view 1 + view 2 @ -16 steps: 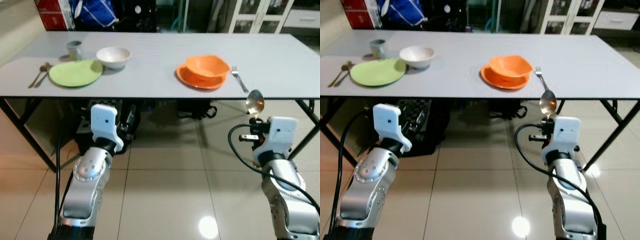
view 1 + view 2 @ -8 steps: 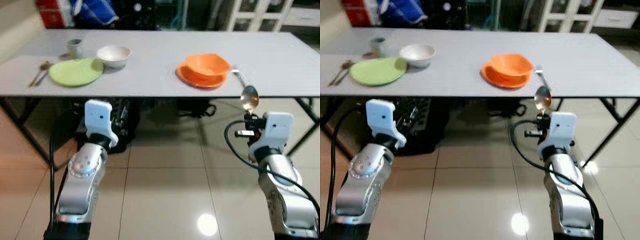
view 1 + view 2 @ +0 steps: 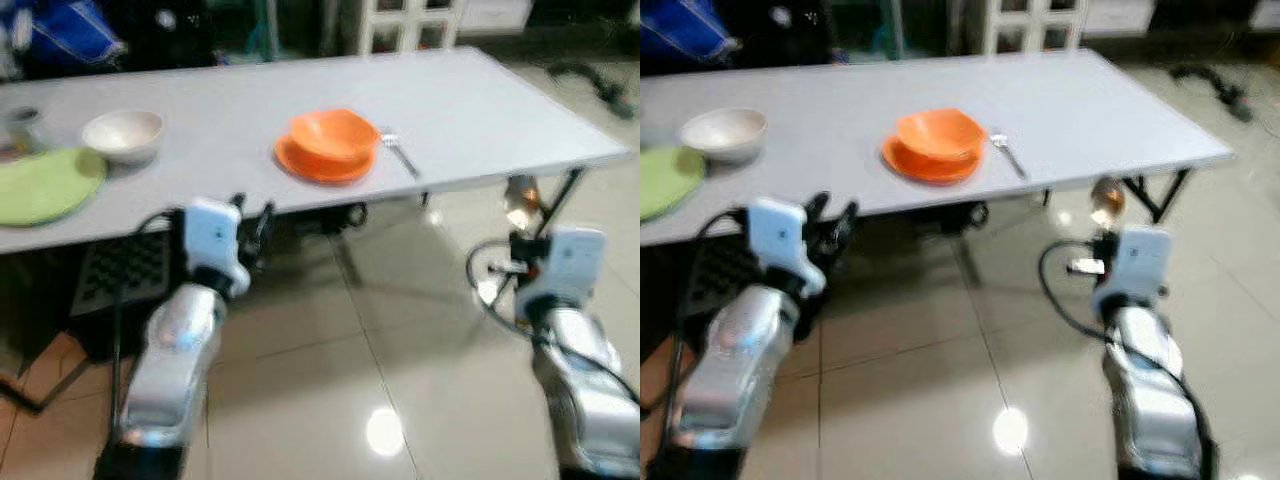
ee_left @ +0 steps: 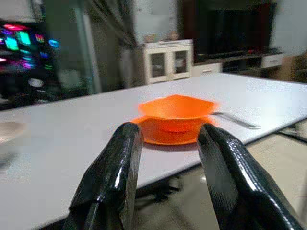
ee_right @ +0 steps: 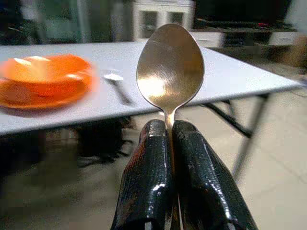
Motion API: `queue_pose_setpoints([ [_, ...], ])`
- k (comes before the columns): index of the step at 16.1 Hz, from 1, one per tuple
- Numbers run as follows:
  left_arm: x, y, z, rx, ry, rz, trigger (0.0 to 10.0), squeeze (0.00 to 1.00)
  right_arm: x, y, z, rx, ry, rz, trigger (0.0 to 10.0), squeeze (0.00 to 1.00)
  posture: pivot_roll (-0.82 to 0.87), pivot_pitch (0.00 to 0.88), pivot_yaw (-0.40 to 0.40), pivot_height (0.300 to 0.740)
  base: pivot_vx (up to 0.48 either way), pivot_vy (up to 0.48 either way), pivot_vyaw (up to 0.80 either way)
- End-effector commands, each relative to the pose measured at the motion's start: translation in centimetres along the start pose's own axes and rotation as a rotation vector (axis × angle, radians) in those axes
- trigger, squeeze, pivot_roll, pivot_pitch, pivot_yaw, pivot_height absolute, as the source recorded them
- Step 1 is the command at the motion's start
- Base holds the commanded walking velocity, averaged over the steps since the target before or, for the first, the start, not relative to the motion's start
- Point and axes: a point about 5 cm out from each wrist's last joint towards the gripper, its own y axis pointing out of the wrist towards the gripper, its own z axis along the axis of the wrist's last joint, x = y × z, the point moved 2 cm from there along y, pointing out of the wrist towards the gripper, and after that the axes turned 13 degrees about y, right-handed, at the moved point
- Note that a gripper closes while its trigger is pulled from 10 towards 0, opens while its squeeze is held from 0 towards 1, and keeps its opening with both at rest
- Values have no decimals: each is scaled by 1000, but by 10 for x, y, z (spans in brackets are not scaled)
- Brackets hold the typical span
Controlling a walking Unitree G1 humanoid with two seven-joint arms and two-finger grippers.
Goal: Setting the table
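Note:
My right gripper [image 5: 168, 143] is shut on a metal spoon [image 5: 170, 67], held about level in front of the table's right front edge, bowl forward; the spoon [image 3: 520, 195] also shows in the left eye view. An orange bowl [image 3: 331, 132] sits on an orange plate [image 3: 320, 165] mid-table, with a fork [image 3: 402, 155] just to its right. My left gripper [image 4: 168, 143] is open and holds nothing, in front of the table edge and facing the orange bowl [image 4: 177, 108]. A white bowl [image 3: 123, 133] and a green plate [image 3: 40, 185] lie at the table's left.
The long white table [image 3: 480, 110] spans the view, with black legs [image 3: 560, 195] at its right end. Dark bags [image 3: 310, 218] sit under it. Glossy tiled floor [image 3: 380, 380] lies in front. White cabinets [image 3: 400, 20] stand behind.
The whole view has swung right and blurred, so the camera has moved. The spoon stays gripped in my right gripper. The left gripper now sits nearer the table edge.

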Motion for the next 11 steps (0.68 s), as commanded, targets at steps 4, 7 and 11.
queue_pose_setpoints([
  [4, 5, 4, 8, 32, 1, -20, 10000, 0, 5, -1, 4, 8, -9, 3, 10000, 0, 6, 0, 10, 740, 372, 0, -283],
  [7, 1, -3, 9, 35, 16, -20, 10000, 0, -20, -4, 6, -10, 47, 177, 10000, 0, 12, 0, 7, 740, 372, 0, 0],
  [11, -4, -11, 12, 38, 34, -16, 10000, 0, -36, -7, 1, -32, 18, 273, 10000, 0, 23, 0, -4, 740, 373, 0, 600],
])
